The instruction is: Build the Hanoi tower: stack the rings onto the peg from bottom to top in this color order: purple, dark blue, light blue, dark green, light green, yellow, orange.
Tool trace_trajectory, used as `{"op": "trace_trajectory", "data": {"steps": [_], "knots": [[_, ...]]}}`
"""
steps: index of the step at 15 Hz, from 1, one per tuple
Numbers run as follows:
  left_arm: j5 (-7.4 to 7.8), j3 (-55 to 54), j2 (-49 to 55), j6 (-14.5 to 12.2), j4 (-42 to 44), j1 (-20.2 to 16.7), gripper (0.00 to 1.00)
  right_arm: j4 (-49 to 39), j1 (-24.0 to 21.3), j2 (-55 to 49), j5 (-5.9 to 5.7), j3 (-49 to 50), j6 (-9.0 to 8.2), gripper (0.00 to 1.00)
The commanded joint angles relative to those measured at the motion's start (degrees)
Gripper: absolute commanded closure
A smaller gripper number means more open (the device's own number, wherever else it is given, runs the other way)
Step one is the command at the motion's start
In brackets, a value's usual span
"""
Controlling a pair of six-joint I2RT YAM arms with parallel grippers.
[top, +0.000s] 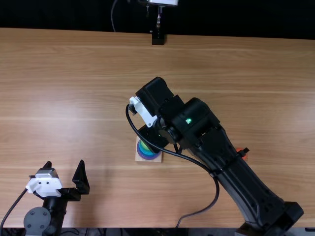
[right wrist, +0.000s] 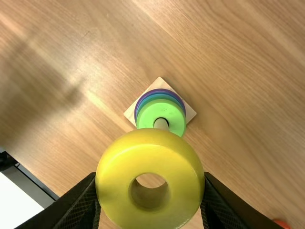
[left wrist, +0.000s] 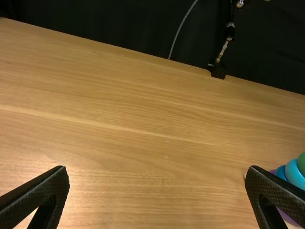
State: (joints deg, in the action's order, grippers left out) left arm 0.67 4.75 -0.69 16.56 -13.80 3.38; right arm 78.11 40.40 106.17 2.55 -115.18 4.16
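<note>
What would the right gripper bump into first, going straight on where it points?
Probably the peg or the light green ring around it, met by the gripped yellow ring; depth is unclear.

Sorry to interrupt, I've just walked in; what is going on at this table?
The right claw grips the yellow ring, which is near the peg but not yet on it. On the peg, the light green ring tops the stack. The orange ring is off to one side. The left claw is open and empty.
</note>
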Motion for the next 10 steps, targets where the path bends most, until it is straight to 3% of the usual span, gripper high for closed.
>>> {"op": "trace_trajectory", "data": {"steps": [1, 10], "knots": [[0.81, -3.2, 0.7, -0.2, -1.1, -0.1, 0.0, 0.0, 0.3, -1.2, 0.3, -0.9, -0.16, 1.0], [0.7, -3.2, 0.7, -0.2, -1.1, -0.1, 0.0, -0.1, 0.0, -0.7, 0.41, 1.4, -0.05, 1.0]]}}
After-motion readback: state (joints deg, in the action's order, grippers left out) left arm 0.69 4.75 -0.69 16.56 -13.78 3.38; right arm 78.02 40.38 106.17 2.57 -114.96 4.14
